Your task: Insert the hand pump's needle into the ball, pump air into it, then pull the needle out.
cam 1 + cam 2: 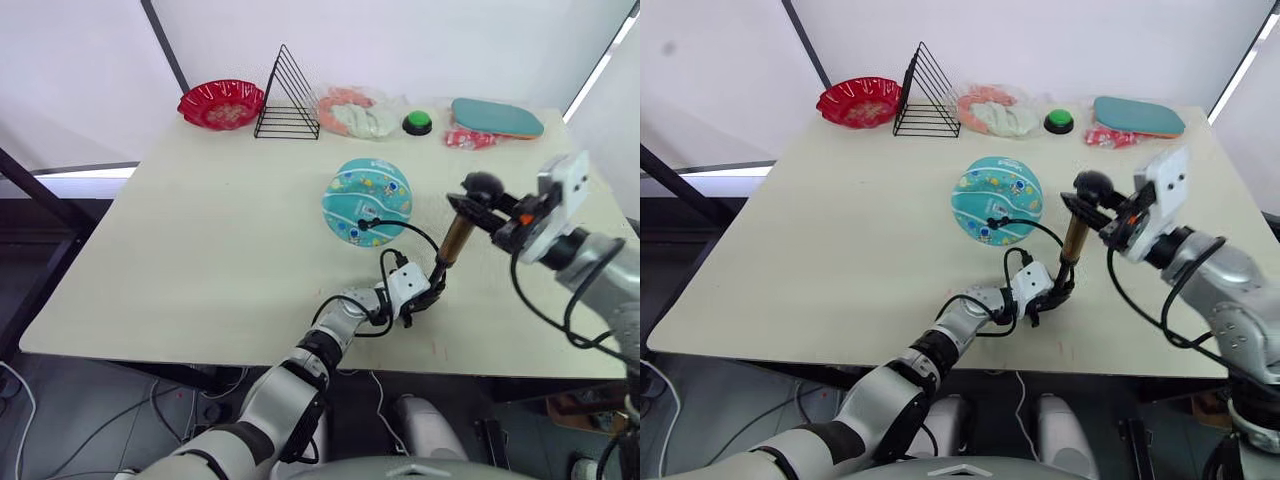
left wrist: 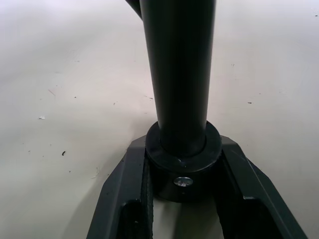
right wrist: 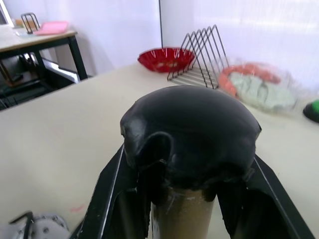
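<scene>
Your left hand (image 1: 425,298) low at near tabletop (image 1: 200,230) edge, clamped round pump (image 1: 455,243) base collar. Right hand (image 1: 478,196) up top, fingers closed on black handle, pump standing nearly upright, slight tilt. Ball (image 1: 367,201) just beside pump, on left-arm side. Hose (image 1: 405,230) loops from pump foot to ball's near face; needle itself too small to tell.

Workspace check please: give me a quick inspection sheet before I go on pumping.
Surface: pale table, bare in the middle.
Job's things: ball mid-table; hand pump upright beside it, hose looping to the ball.
Clutter: red bowl, wire rack, bagged items, green button, teal paddle along the far edge.
Grippers: left gripper clamps the pump's base; right gripper grips its handle.
Cables: floor cables below the table.
Surroundings: white walls.
</scene>
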